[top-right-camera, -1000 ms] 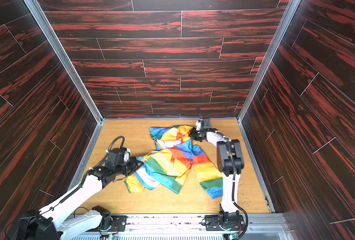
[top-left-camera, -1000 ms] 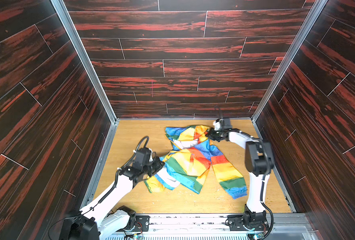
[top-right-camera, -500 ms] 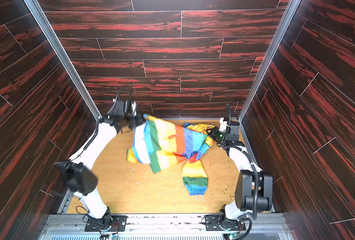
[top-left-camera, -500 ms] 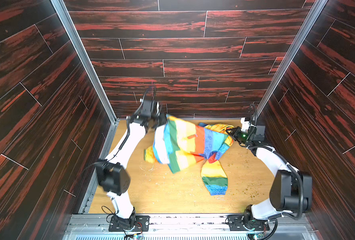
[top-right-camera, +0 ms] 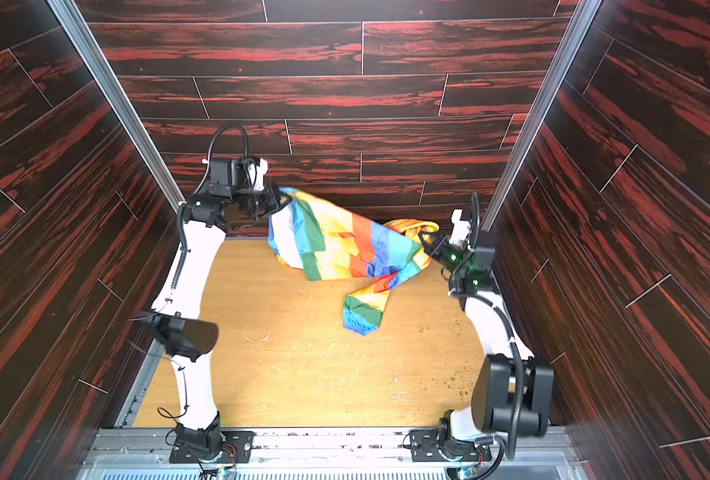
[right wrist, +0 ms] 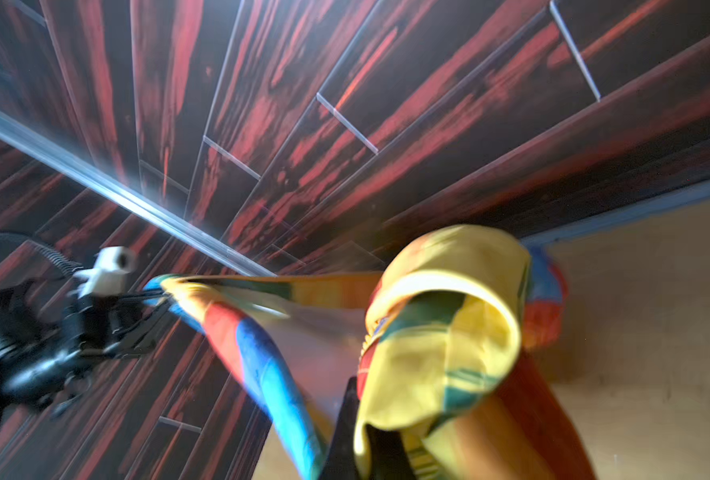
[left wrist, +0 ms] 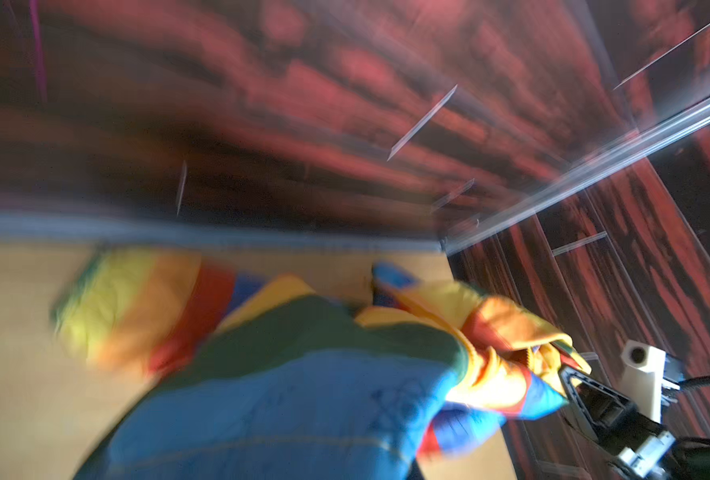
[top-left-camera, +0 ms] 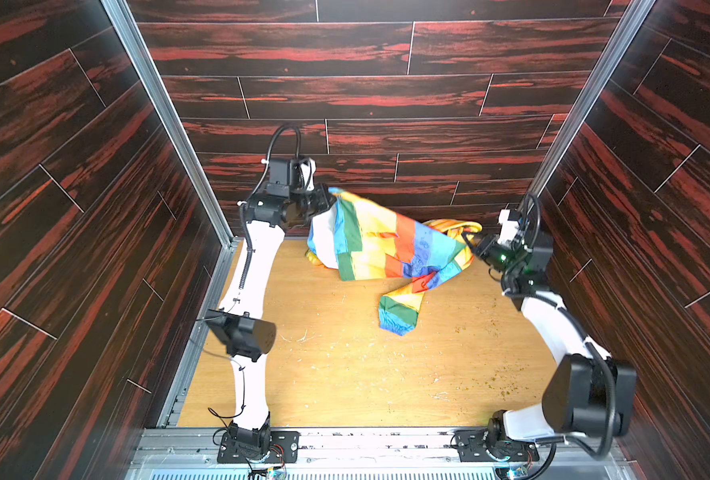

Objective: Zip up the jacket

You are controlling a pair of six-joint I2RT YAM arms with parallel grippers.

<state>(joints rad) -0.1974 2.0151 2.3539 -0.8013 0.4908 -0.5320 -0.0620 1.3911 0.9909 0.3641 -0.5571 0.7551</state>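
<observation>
Near the back wall (top-left-camera: 365, 95), above the wooden table (top-left-camera: 345, 374), the jacket (top-left-camera: 378, 245) hangs stretched between both arms. Raised high, the left gripper (top-left-camera: 327, 200) is clamped on one corner. The lower right gripper (top-left-camera: 468, 243) pinches the bunched yellow end. One sleeve (top-left-camera: 399, 311) droops toward the table.

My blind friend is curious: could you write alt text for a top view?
Two white-and-black robot arms hold a rainbow-striped jacket stretched between them, the left jaws high near the back wall, the right jaws lower. One sleeve hangs toward the wooden tabletop.
</observation>
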